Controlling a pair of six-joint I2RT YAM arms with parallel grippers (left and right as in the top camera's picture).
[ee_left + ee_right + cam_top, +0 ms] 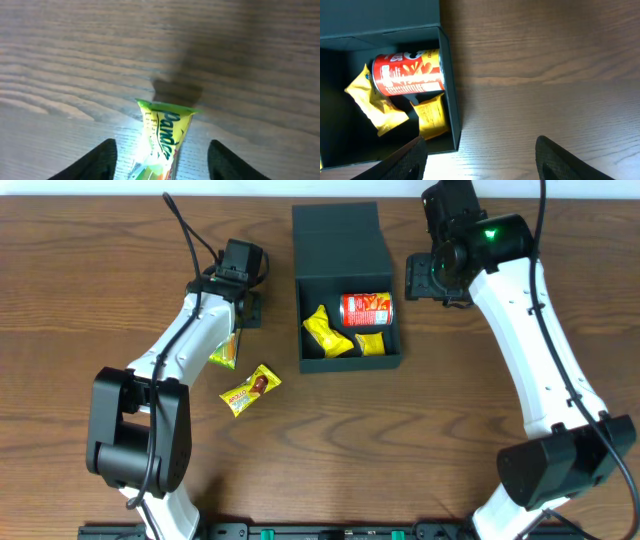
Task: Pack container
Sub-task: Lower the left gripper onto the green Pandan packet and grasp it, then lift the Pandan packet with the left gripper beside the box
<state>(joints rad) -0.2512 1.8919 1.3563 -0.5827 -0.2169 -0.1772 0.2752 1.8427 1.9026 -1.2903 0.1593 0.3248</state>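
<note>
Overhead shows the dark teal-green, matte, square rigid cardboard box [350,363] at the middle of the brown wooden table [90,280], between the two arms. Its mouth faces up and its hinged flap lid [336,235] lies open and flat on the far side, so box and lid together run long from near to far. It looks light and stiff, with a dull skin that should not slip. A side wall pinched at the rim seems the safest hold, since the lid would likely swing if taken. Inside lie a small red cylindrical chip can [366,309] on its side, its axis across the box, and two crinkled yellow foil packets [327,332]. The right gripper [482,152] hovers just beside the box's right wall, jaws spread and empty. The left gripper [162,150], well to the box's left, has its jaws spread wide with a green-and-yellow snack packet [167,130] between them; whether they touch it cannot be told. A yellow-and-brown packet [249,389] lies nearby on the table.
</note>
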